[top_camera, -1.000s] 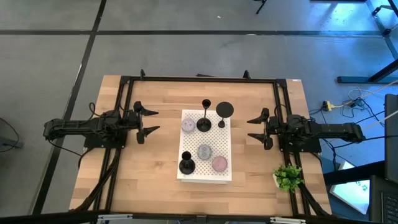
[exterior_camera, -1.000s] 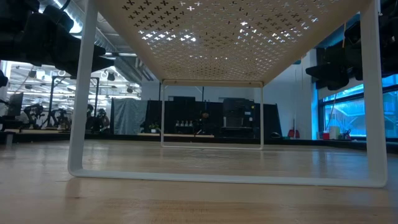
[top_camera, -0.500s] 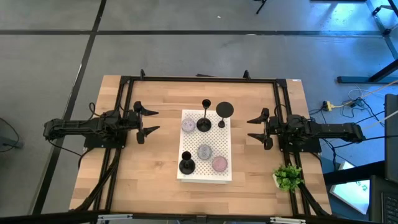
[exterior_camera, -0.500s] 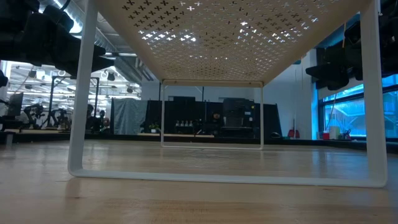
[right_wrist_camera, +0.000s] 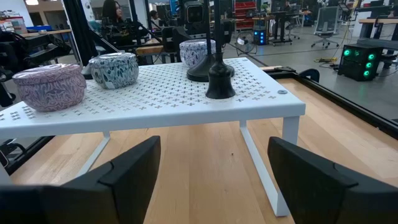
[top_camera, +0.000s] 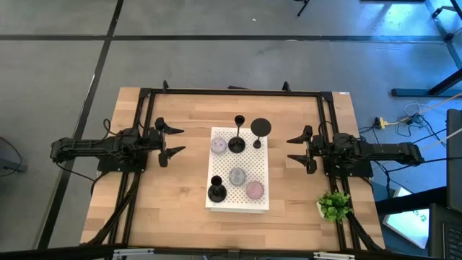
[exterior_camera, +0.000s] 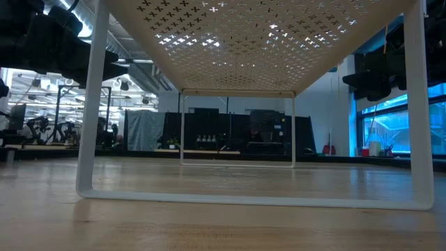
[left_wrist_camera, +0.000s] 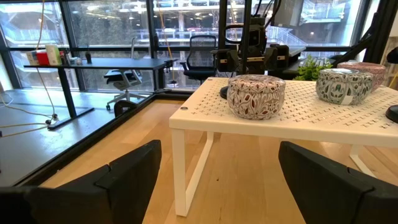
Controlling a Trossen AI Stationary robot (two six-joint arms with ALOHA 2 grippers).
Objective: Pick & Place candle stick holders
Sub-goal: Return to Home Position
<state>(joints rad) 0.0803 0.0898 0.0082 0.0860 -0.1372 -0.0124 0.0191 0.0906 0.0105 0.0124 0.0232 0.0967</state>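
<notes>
This is a robotics lab set in a large open workspace, part workshop and part office. Two dark robot arms, one on the left (top_camera: 101,150) and one on the right (top_camera: 372,153), are mounted on a black frame (top_camera: 231,92) around a wooden table (top_camera: 173,188). The table stands on a bare grey floor (top_camera: 216,58) marked with dark lines. Loose cables (top_camera: 393,121) lie on the floor to the table's right. Beyond the table are a standing desk (left_wrist_camera: 93,62), an office chair (left_wrist_camera: 200,59) and tall glass walls (left_wrist_camera: 106,25). An equipment box with green lights (right_wrist_camera: 359,59) sits on the floor, and a person (right_wrist_camera: 115,9) is among workstations far off. Overhead run exposed ducts and strip lights (exterior_camera: 132,52).
</notes>
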